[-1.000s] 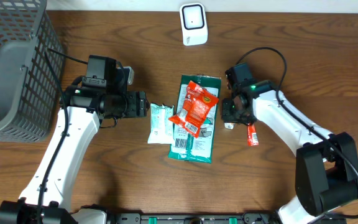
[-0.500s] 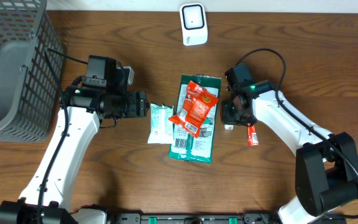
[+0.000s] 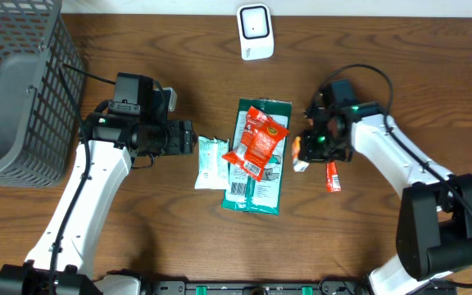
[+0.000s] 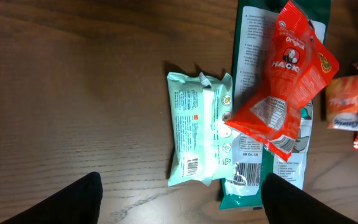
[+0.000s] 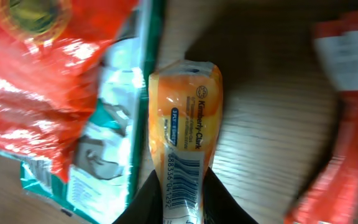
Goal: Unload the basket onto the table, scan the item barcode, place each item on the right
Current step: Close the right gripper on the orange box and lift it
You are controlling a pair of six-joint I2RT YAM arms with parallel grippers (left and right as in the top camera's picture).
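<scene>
My right gripper (image 5: 180,202) is shut on a small orange and white pack (image 5: 184,118). The pack's barcode faces the wrist camera. From overhead the pack (image 3: 299,152) sticks out to the left of the right gripper (image 3: 308,147), just right of the pile. The white scanner (image 3: 254,31) stands at the table's far edge, well away from the pack. Left of the pile, my left gripper (image 3: 190,137) stands open with nothing between its fingers (image 4: 61,202).
The pile holds a mint green pack (image 3: 211,162), a long teal packet (image 3: 259,176) and a red-orange candy bag (image 3: 256,141) lying on the teal one. A red stick packet (image 3: 332,175) lies under the right arm. A grey wire basket (image 3: 15,82) fills the far left.
The right wrist has shifted right and turned, its jaws have closed, and the orange pack now shows between its fingers. The left arm has not moved.
</scene>
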